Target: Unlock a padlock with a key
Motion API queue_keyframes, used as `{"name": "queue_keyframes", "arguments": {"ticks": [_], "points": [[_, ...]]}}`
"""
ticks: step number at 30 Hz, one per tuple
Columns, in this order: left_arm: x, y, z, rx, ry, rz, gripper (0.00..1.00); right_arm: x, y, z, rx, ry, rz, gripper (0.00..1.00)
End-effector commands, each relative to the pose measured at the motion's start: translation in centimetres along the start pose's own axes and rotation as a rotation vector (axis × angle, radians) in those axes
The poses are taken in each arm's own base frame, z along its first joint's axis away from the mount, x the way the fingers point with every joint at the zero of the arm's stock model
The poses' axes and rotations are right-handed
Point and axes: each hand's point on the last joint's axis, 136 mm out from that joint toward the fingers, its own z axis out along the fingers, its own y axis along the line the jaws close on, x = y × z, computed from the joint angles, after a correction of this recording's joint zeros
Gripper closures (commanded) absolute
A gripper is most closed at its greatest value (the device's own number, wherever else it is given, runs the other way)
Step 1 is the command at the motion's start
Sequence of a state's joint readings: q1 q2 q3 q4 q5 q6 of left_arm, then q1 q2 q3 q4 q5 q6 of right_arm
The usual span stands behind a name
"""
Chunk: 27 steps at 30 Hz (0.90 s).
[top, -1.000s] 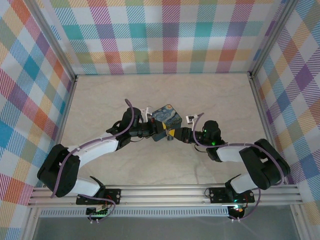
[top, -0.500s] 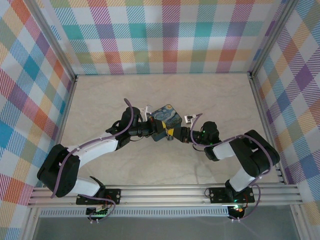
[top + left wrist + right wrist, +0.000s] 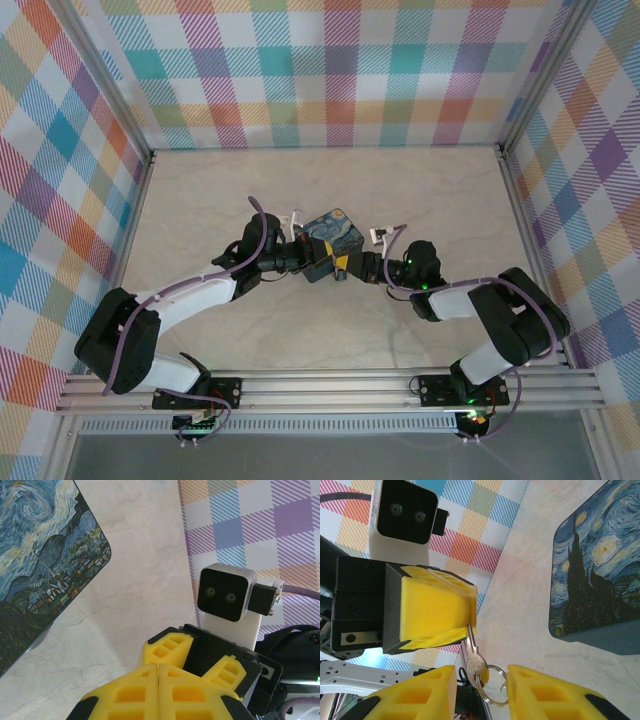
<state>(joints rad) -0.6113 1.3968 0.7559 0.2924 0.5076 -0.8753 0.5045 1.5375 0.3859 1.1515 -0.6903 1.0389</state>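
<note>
The key (image 3: 473, 652) (ringed) juts from left gripper (image 3: 467, 622), between right gripper's (image 3: 481, 674) jaws.

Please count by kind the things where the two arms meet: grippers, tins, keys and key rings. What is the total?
Grippers: 2, the left gripper, shut on the key, and the right gripper, open
Tin: 1
Key: 1
Key ring: 1
Total: 5

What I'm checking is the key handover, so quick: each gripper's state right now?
Left gripper: closed on the key by its blade.
Right gripper: open, fingers either side of the key's head.
</note>
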Motion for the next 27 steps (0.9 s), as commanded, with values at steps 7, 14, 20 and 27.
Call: {"name": "queue_keyframes", "arguments": {"ticks": [7,14,20,27], "points": [[-0.38,-0.65,-0.12,0.039,-0.012,0.005,1.0,-0.5,1.48,0.87,-0.05,0.008,-0.037,0.71],[-0.39,-0.53,-0.02,0.04,-0.014,0.0,1.0,-0.4,1.67,0.92,-0.059,0.016,-0.037,0.76],[-0.42,-0.59,0.07,0.045,-0.013,0.001,1.0,-0.44,1.71,1.07,-0.07,0.017,-0.035,0.79],[-0.26,-0.28,0.08,0.04,-0.011,-0.004,1.0,-0.44,1.62,1.03,-0.067,0.012,-0.036,0.88]]}}
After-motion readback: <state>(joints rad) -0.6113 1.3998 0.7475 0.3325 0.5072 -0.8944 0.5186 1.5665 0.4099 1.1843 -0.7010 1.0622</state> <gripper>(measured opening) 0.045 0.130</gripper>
